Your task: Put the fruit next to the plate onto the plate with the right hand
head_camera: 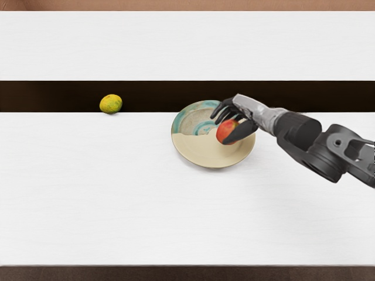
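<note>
We see a white table (146, 205) filling the near part of the scene. A 2nd white surface (176, 47) runs across the far side, w/ a dark gap (58, 96) between the two.

The right arm (316, 143) comes in from the right edge, dark grey w/ a lighter wrist section, reaching left toward the table's far edge.

The plate (199, 157) sits at the far edge of the near table, a bit right of centre. It's cream, w/ teal swirls on its far-left part.

The right hand (237, 116) is over the plate's right side. Its dark fingers (221, 109) curl over the top of the red fruit (225, 132) and the thumb runs along the fruit's near-right side, so we read it as a grasp on the fruit.

The red fruit is within the plate's outline, on its right half, approx. midway btw. centre and rim. We can't tell whether it touches the plate or is held just above it.

A yellow-green fruit (111, 103) lies at the table's far edge, well apart to the left of the plate, untouched.
</note>
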Action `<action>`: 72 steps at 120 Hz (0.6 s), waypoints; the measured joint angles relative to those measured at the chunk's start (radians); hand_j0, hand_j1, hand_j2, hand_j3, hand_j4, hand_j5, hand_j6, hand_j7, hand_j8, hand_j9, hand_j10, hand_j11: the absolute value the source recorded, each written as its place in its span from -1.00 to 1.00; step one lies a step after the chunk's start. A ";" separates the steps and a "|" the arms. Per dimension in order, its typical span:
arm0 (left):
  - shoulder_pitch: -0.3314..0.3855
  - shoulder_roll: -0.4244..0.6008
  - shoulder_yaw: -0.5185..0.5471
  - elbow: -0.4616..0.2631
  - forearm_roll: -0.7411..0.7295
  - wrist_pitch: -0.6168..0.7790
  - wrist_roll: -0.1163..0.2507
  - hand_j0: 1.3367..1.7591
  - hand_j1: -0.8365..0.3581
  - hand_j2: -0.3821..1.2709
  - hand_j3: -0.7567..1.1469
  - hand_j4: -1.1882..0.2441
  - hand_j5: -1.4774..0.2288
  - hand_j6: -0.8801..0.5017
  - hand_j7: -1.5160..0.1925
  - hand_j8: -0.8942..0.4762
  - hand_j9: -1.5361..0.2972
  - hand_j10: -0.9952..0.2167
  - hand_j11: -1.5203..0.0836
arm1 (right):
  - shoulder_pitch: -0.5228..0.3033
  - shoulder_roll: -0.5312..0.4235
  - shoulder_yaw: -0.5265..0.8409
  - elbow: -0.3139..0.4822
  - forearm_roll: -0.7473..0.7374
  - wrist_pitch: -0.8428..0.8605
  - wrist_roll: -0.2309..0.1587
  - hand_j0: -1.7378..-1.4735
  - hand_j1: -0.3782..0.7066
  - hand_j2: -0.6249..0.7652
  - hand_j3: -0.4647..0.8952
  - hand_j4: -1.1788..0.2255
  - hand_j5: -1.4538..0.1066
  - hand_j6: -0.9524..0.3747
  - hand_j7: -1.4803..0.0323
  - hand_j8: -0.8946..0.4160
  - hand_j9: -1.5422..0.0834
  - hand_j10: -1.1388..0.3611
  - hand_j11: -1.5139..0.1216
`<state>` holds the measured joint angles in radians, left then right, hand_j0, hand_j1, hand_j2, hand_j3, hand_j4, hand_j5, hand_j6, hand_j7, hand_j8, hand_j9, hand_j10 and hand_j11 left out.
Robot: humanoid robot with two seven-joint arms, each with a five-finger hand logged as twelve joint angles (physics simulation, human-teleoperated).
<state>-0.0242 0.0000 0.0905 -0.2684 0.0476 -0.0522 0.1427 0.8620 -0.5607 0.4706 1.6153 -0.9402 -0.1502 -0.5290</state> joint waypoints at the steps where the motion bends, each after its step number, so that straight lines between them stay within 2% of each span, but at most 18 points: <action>1: 0.001 0.000 0.000 0.000 0.000 0.000 0.000 0.52 0.98 -0.54 -0.20 0.66 0.73 0.27 0.77 0.31 0.68 0.64 0.90 | 0.000 0.001 -0.001 0.000 0.000 0.000 0.000 -0.39 0.15 0.07 -0.32 -0.12 -0.12 -0.43 -0.03 -0.26 -0.03 -0.02 -0.06; 22: 0.001 0.000 0.000 0.000 0.000 0.000 0.000 0.52 0.98 -0.54 -0.20 0.66 0.73 0.27 0.77 0.31 0.68 0.64 0.90 | -0.003 0.015 -0.011 0.000 -0.001 -0.002 0.000 -0.39 0.12 0.04 -0.32 -0.10 -0.09 -0.40 0.00 -0.27 -0.01 -0.02 -0.04; 35: 0.000 0.000 0.000 0.000 0.000 0.000 0.000 0.52 0.98 -0.54 -0.20 0.66 0.73 0.27 0.77 0.31 0.68 0.64 0.90 | -0.003 0.019 -0.006 -0.004 -0.002 -0.011 0.000 -0.39 -0.25 -0.02 -0.32 0.18 0.26 -0.10 0.34 -0.05 0.32 0.16 0.28; 45: 0.001 0.000 0.000 0.000 0.000 0.000 0.000 0.52 0.98 -0.54 -0.20 0.66 0.73 0.27 0.77 0.31 0.68 0.64 0.90 | -0.003 0.010 0.009 -0.005 -0.002 -0.008 0.001 -0.39 -0.47 -0.05 -0.32 0.33 0.44 0.06 0.53 0.07 0.50 0.27 0.46; 56: 0.000 0.000 0.000 0.000 0.000 0.000 0.000 0.52 0.98 -0.54 -0.20 0.66 0.73 0.27 0.77 0.31 0.68 0.64 0.90 | -0.015 -0.031 0.077 -0.005 0.019 0.059 0.001 -0.40 -0.62 -0.07 -0.32 0.45 0.58 0.18 0.67 0.17 0.63 0.35 0.59; 72: 0.001 0.000 0.000 0.000 0.000 0.000 0.000 0.52 0.98 -0.54 -0.21 0.66 0.73 0.27 0.77 0.31 0.68 0.64 0.90 | -0.041 -0.157 0.215 -0.007 0.194 0.289 0.003 -0.40 -0.76 -0.09 -0.32 0.54 0.70 0.29 0.79 0.24 0.74 0.41 0.70</action>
<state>-0.0231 0.0000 0.0904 -0.2684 0.0476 -0.0522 0.1427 0.8206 -0.7172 0.6861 1.6083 -0.7464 0.1392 -0.5256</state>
